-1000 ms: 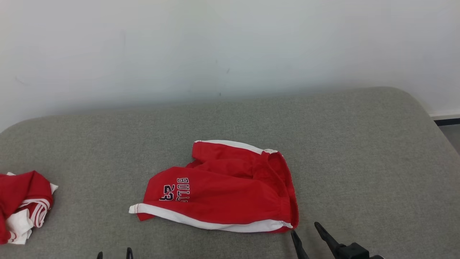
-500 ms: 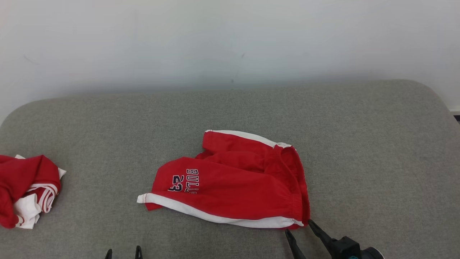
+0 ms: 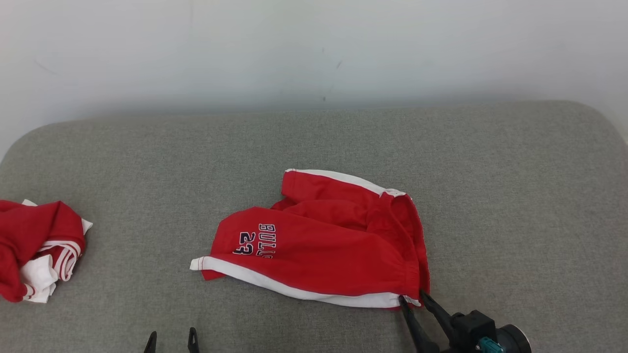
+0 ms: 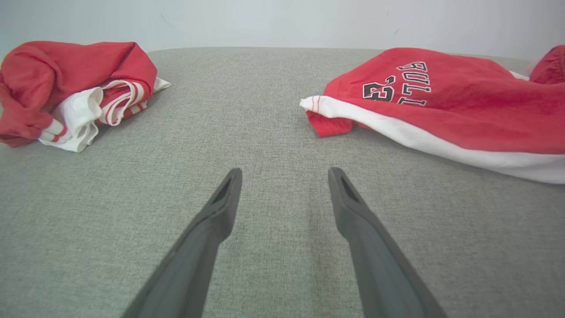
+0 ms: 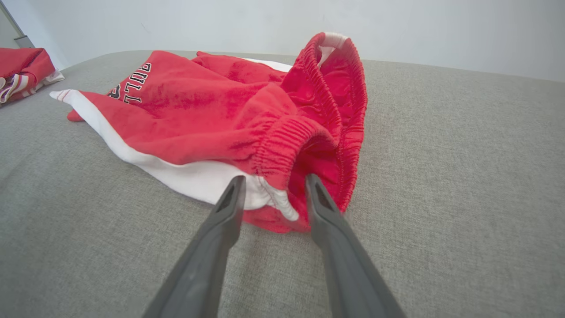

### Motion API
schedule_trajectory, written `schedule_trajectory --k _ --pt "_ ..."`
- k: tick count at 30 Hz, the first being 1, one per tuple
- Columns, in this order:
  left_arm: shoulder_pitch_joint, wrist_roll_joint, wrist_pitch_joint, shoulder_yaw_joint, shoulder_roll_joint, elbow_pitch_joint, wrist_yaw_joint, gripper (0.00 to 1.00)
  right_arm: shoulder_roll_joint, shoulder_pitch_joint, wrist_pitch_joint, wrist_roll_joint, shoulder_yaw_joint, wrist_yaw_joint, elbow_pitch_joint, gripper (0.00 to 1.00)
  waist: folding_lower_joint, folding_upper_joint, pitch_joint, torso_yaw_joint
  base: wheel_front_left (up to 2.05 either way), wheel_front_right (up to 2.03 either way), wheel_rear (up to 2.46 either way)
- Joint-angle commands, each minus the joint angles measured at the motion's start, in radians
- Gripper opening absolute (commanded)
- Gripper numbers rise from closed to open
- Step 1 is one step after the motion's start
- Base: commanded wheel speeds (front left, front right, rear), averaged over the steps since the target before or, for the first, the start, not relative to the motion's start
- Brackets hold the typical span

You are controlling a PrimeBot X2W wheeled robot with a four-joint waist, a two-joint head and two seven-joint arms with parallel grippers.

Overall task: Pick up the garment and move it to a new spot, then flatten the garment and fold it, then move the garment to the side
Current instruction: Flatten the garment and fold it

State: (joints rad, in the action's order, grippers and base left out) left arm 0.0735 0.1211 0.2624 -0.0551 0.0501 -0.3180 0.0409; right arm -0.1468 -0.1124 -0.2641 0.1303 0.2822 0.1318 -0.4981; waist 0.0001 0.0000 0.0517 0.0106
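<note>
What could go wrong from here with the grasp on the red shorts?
1. The right end effector straddles only the near corner of the waistband of the red shorts; closing there may catch a single layer, which could slip out on lifting.
2. The left end effector hangs open, apart from the shorts; lifted by one corner, they would likely dangle bunched and land crumpled.
3. The right end effector works close to the grey cushion and might pinch its cover too.
</note>
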Motion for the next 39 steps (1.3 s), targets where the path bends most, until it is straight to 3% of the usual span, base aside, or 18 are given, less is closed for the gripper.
schedule_trajectory --k 1,4,5,12,27,35,38,39 --pt "-0.013 0.006 0.004 0.001 0.0 -0.002 0.002 1.0 -0.002 -0.008 0.0 -0.003 -0.002 -0.002 0.0 0.49 -0.0001 0.0 0.003 0.001 0.0 0.0 0.0" --pt "-0.016 0.006 0.004 0.0 0.0 0.0 0.002 1.0 -0.002 -0.009 0.0 -0.004 0.0 -0.002 -0.006 0.17 -0.0001 0.0 0.007 0.001 0.0 0.0 0.0" --pt "-0.017 0.007 0.004 0.0 0.0 0.0 0.002 1.0 -0.002 -0.012 0.0 -0.002 0.0 -0.002 -0.008 0.0 -0.0001 0.0 0.008 0.001 0.0 0.0 0.0" --pt "-0.038 0.028 0.004 0.001 0.0 -0.007 -0.006 1.0 -0.022 -0.021 0.0 0.009 -0.025 -0.002 0.014 0.0 -0.0001 0.0 0.021 -0.009 0.0 0.0 0.0" --pt "-0.119 0.172 0.004 -0.045 0.0 -0.138 -0.137 1.0 -0.053 -0.037 0.0 0.03 -0.044 -0.002 0.055 0.0 -0.0001 0.0 0.058 -0.051 0.0 0.0 0.0" --pt "-0.16 0.187 0.004 -0.054 0.0 -0.173 -0.154 1.0 -0.058 -0.054 0.0 0.035 -0.034 -0.002 0.059 0.0 -0.0001 0.0 0.086 -0.062 0.0 0.0 0.0" --pt "-0.158 0.189 0.004 -0.056 0.001 -0.179 -0.161 0.72 -0.057 -0.056 0.0 0.036 -0.036 -0.002 0.057 0.0 -0.0001 0.0 0.086 -0.066 0.0 0.0 0.0" --pt "-0.158 0.189 0.004 -0.056 0.001 -0.179 -0.161 0.72 -0.057 -0.056 0.0 0.036 -0.036 -0.002 0.057 0.0 -0.0001 0.0 0.086 -0.066 0.0 0.0 0.0"
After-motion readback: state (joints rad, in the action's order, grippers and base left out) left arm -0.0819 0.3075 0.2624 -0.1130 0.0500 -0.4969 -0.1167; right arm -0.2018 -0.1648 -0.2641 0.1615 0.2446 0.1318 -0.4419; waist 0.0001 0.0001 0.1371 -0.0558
